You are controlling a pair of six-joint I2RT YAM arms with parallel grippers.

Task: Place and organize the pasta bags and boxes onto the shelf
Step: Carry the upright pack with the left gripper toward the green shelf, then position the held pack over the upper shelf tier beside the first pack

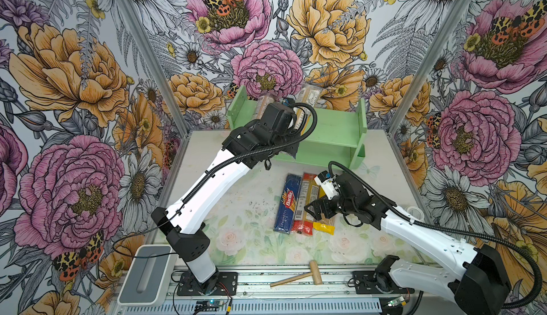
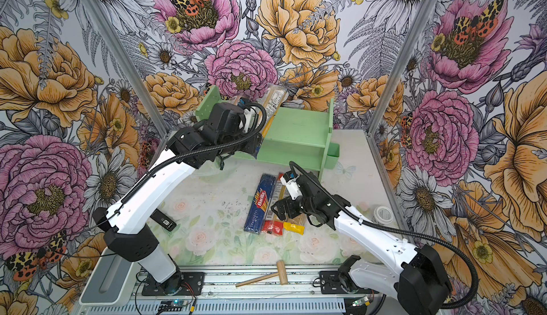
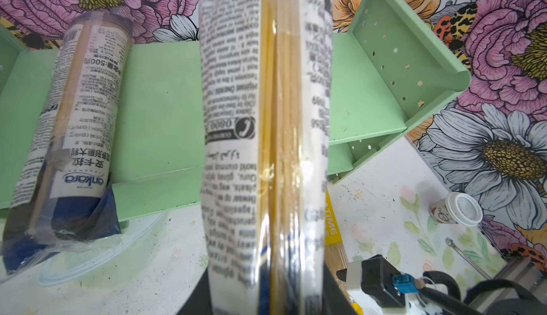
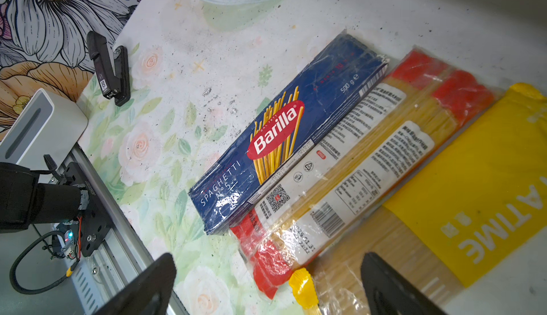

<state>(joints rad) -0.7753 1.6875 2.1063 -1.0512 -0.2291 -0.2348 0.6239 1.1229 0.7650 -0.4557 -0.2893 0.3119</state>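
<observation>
My left gripper (image 3: 266,298) is shut on a clear spaghetti bag with a white printed label (image 3: 236,121), held lengthwise over the mint-green shelf (image 1: 334,130); in a top view this bag (image 1: 307,97) pokes up behind the wrist. A second clear, blue-ended bag (image 3: 80,115) leans on the shelf beside it. On the table lie the blue Barilla box (image 4: 284,133), a red-ended bag (image 4: 355,162) and a yellow bag (image 4: 473,180), side by side. My right gripper (image 4: 269,287) hangs open just above the near ends of the red-ended and yellow bags, holding nothing.
A small wooden mallet (image 1: 307,275) lies on the front rail. A white-lidded cup (image 1: 414,213) stands at the table's right edge. A grey box (image 1: 148,275) sits front left, and a black stapler-like object (image 2: 164,221) lies near the left arm's base.
</observation>
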